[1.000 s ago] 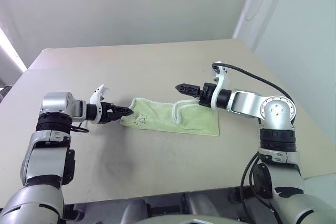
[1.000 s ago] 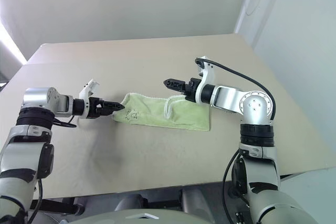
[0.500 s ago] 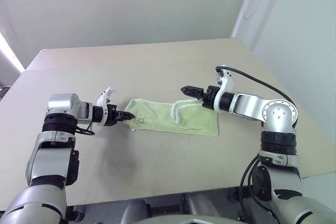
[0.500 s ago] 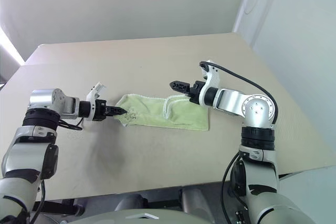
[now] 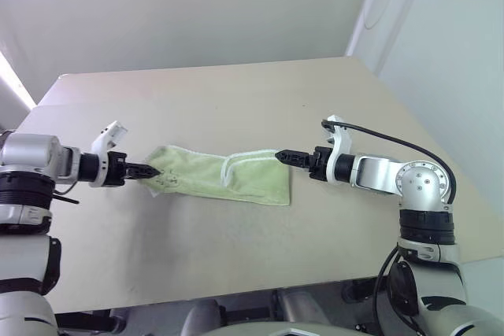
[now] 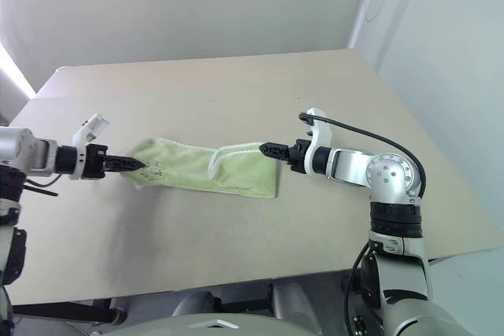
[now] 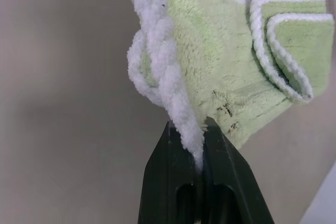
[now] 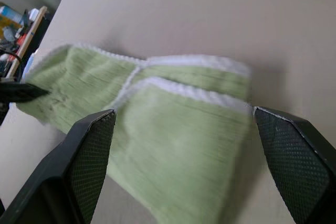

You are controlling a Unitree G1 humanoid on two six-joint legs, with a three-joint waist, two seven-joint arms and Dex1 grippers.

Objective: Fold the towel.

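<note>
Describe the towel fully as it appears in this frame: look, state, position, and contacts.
The towel is light lime-green terry with white corded edging and a small dark embroidered mark near its left end. It lies on the tan table, stretched long, with a folded-over layer showing as a white looped edge mid-length. The left end effector is shut on the edging at its left corner. The open right end effector sits at its right end, not gripping.

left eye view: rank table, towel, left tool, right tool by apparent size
1. table
2. towel
3. left tool and right tool: black fingers look alike, no ranking.
</note>
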